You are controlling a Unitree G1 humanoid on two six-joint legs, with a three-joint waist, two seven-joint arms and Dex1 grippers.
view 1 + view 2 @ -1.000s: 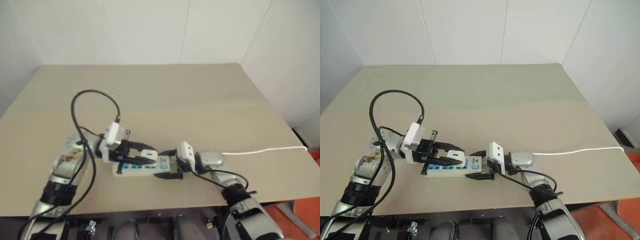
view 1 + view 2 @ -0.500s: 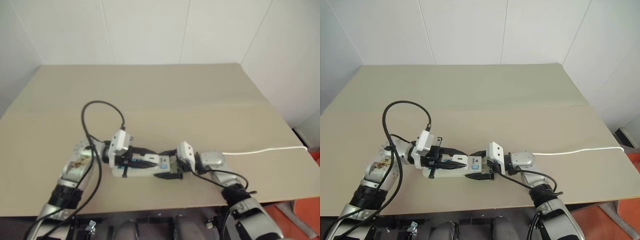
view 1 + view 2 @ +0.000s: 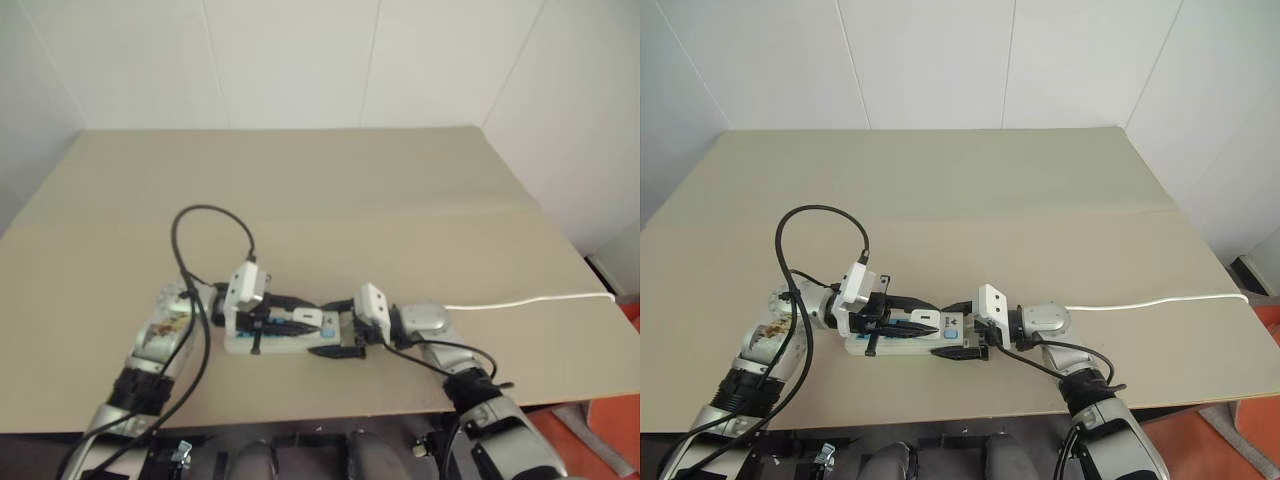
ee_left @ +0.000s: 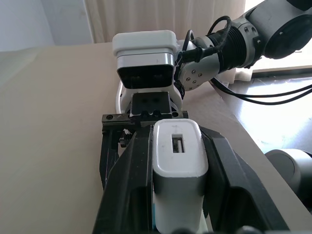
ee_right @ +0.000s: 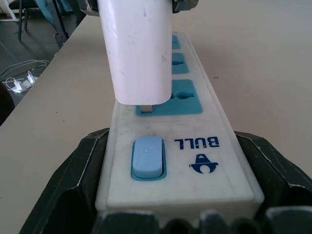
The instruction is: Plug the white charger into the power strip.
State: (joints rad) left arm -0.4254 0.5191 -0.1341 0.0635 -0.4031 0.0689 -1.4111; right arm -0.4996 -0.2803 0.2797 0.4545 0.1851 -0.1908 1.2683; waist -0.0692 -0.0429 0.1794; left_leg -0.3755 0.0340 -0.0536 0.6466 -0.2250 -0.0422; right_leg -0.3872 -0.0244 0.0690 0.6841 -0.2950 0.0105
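Looking down at a big tan table (image 3: 400, 200) that takes up most of the room, with plain white wall panels (image 3: 290, 60) behind it. Both robot arms meet near the front edge, pointing at each other.

Next biggest thing is the power strip (image 5: 180, 141), a long white bar lying flat on the table with blue socket faces, a light blue switch (image 5: 147, 156) at one end and "BULL" printed beside it. Its thin white cable (image 3: 540, 299) trails off toward the table's right side.

The right gripper (image 3: 340, 335) has its black fingers (image 5: 73, 185) spread wide, one on each long side of the strip's switch end, clamping it in place.

The left gripper (image 3: 290, 315) is clenched on the white charger (image 4: 178, 156), fingers pressed against both of its sides. The charger stands upright over the blue socket nearest the switch, prongs not yet in the slots, body not yet flush with the socket face.

A black cable (image 3: 205, 245) loops up off the left wrist.
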